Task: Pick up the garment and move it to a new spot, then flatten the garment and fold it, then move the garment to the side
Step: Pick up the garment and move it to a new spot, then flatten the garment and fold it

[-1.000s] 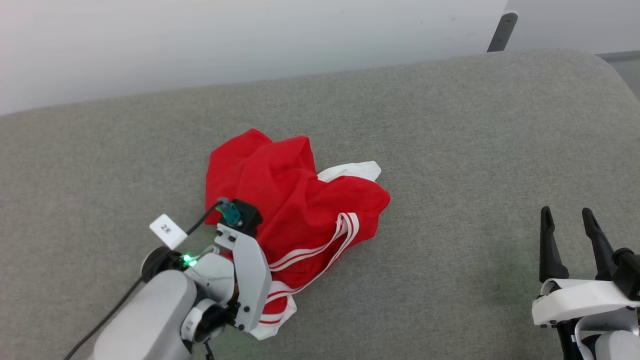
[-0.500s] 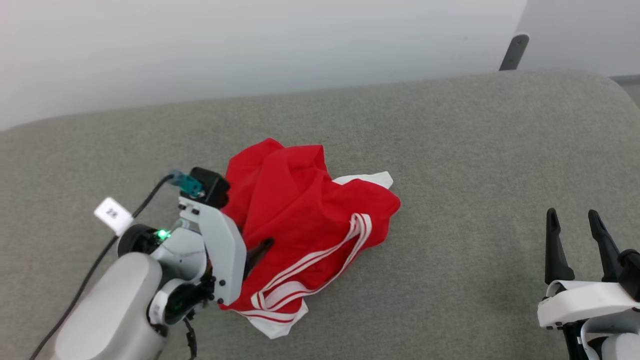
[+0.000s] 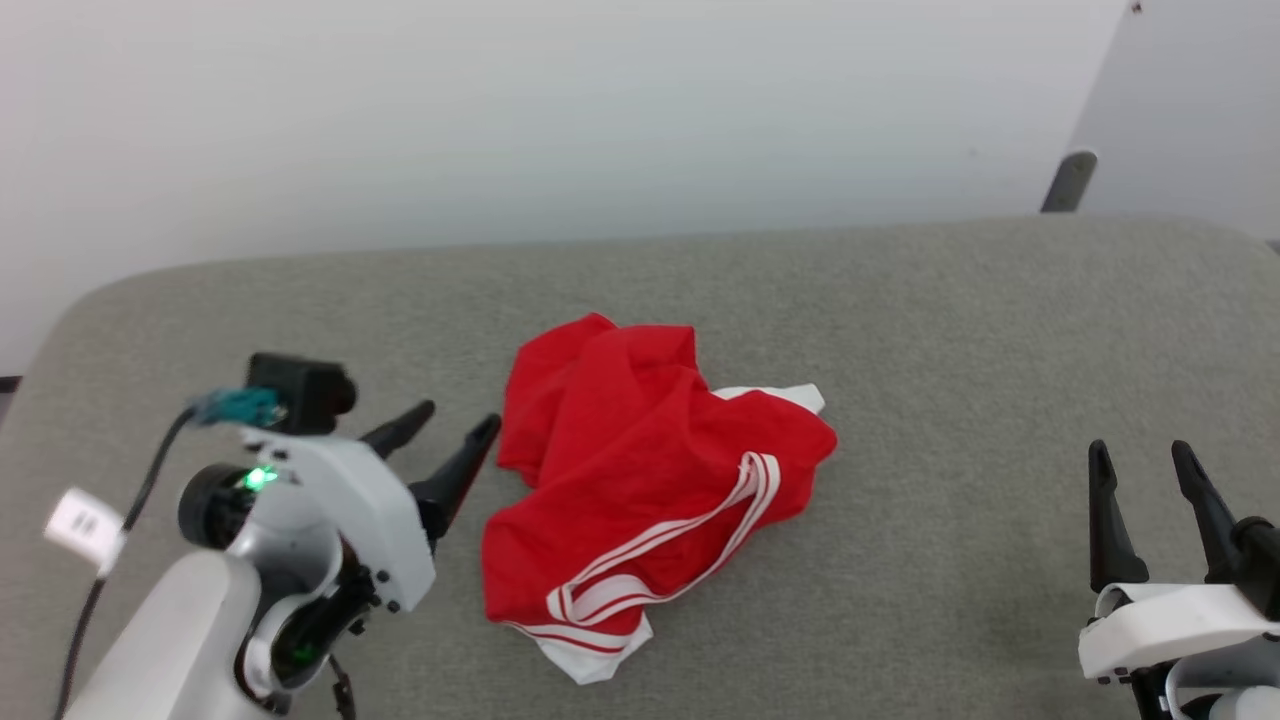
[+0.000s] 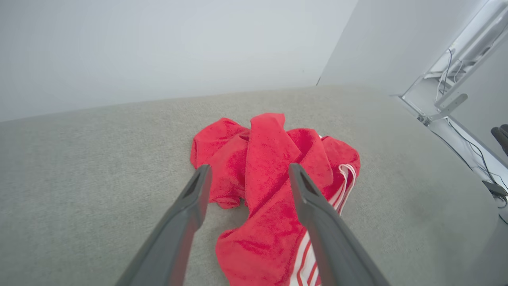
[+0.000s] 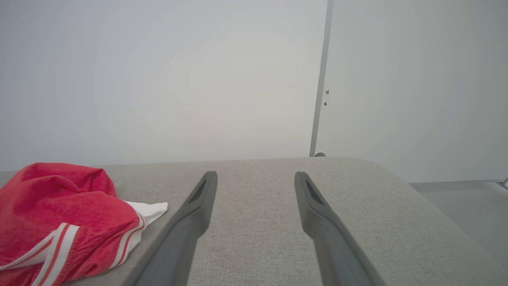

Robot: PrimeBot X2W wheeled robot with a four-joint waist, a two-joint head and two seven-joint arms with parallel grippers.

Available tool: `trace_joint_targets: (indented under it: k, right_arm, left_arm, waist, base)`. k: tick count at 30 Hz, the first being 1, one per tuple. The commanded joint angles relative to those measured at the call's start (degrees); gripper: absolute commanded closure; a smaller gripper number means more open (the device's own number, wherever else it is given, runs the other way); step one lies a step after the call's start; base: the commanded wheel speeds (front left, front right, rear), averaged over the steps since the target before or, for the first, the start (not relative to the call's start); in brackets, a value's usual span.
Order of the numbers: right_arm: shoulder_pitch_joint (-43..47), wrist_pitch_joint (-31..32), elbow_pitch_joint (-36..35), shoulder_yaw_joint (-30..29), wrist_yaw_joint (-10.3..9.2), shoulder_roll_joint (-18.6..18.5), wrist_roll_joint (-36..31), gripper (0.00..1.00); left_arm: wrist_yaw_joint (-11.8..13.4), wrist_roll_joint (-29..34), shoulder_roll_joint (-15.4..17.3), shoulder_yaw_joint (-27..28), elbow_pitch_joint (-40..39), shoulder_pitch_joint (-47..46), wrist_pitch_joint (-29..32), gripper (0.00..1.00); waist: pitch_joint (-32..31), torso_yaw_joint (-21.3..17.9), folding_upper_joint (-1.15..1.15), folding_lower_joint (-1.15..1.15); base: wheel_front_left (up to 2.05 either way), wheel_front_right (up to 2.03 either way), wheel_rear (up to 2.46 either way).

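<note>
In the head view the crumpled garment [image 3: 650,470] lies on the grey cushion [image 3: 900,300] just beside the spread, empty left gripper [image 3: 458,417] and well apart from the spread right gripper [image 3: 1140,452]; the left wrist view shows it ahead between the fingers, the right wrist view off to their left.

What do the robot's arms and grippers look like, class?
The left gripper and right gripper each have two long dark fingers on a white wrist. The left arm is pale grey, with a green light, a black cable and a white tag.

Soft red cloth garment [image 3: 640,450] on matt, perhaps woven, grey upholstery [image 3: 950,330]
</note>
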Motion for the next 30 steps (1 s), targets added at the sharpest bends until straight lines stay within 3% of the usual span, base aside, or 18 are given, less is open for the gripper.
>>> trace_joint_targets:
  k: [1, 17, 22, 30]
  right_arm:
    - [1.02, 0.06, -0.33, 0.31, 0.0, -0.19, 0.03, 0.0]
    - [3.82, -1.28, 1.74, 2.61, 0.0, -1.61, 2.1, 0.0]
    - [4.8, -1.69, 2.36, 2.57, 0.0, -1.36, 2.55, 0.0]
    - [6.39, -2.38, 2.75, 2.15, 0.0, -1.27, 2.62, 0.0]
  left_arm:
    - [-0.24, 0.71, 0.17, 0.85, -0.38, 1.48, -2.38, 0.0]
    - [-1.93, 6.4, 1.19, 7.16, 1.27, 14.34, -31.07, 0.0]
    - [-1.95, 6.46, 0.96, 8.56, 3.55, 17.5, -35.37, 0.0]
    - [-2.29, 5.97, 1.07, 11.21, 6.25, 20.5, -37.36, 0.0]
  waist:
    - [-1.56, 1.51, 0.0, 0.0]
    - [-5.89, 5.4, 0.0, 0.0]
    - [-6.76, 6.49, 0.0, 0.0]
    - [-7.51, 7.74, 0.0, 0.0]
  base:
    - [0.0, 0.0, 0.0]
    - [0.0, 0.0, 0.0]
    - [0.0, 0.0, 0.0]
    - [0.0, 0.0, 0.0]
